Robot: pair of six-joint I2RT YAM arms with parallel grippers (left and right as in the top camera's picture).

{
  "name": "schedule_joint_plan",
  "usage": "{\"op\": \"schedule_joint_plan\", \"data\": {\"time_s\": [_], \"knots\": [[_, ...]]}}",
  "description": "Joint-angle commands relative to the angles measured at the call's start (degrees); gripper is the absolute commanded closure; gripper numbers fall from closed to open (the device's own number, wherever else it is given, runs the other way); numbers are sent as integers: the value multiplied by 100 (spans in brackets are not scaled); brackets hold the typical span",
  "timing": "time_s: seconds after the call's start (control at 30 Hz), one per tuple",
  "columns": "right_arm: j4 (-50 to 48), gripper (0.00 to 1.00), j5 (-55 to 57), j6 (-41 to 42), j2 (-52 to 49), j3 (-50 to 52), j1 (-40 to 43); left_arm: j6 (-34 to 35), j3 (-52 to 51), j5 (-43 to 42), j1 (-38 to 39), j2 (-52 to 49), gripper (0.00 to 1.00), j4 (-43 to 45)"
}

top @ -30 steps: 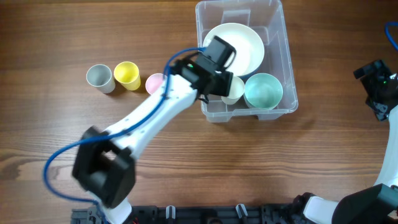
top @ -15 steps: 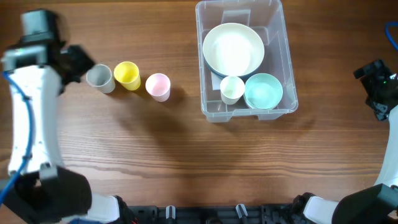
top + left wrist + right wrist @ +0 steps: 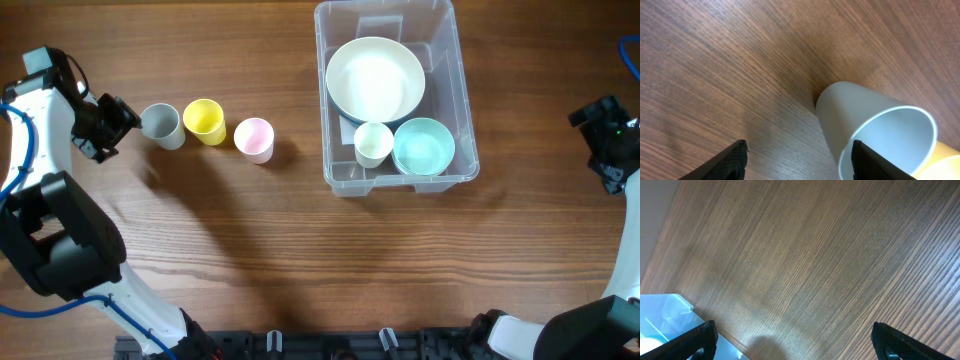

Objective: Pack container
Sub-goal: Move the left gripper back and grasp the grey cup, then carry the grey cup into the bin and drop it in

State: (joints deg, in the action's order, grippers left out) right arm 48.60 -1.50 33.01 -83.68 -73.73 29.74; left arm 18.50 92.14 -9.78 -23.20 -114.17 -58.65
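The clear plastic container (image 3: 441, 60) stands at the back right of centre. It holds a large white bowl (image 3: 375, 80), a small white cup (image 3: 373, 143) and a pale green bowl (image 3: 423, 146). A grey cup (image 3: 160, 125), a yellow cup (image 3: 204, 121) and a pink cup (image 3: 254, 138) stand in a row on the table at the left. My left gripper (image 3: 118, 122) is open just left of the grey cup (image 3: 865, 125), one finger at its rim. My right gripper (image 3: 604, 150) is open and empty at the far right, with a corner of the container (image 3: 665, 317) in its view.
The wooden table (image 3: 300, 260) is bare in front of the cups and the container. The yellow cup's edge (image 3: 945, 162) shows behind the grey cup in the left wrist view.
My left arm has swung from the container, where it left the small white cup, across to the far left and now sits beside the grey cup. The right arm has not moved.
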Motion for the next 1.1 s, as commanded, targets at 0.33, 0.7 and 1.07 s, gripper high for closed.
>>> {"op": "schedule_joint_plan", "data": {"time_s": [0.33, 0.7, 1.07], "knots": [[-17, 0, -31, 61, -50, -44, 13, -306, -11, 533, 708, 22, 32, 367], [-17, 0, -31, 59, -50, -44, 13, -9, -42, 966, 761, -415, 53, 343], [-20, 0, -31, 61, -50, -44, 13, -72, 960, 1285, 437, 584, 96, -916]]}}
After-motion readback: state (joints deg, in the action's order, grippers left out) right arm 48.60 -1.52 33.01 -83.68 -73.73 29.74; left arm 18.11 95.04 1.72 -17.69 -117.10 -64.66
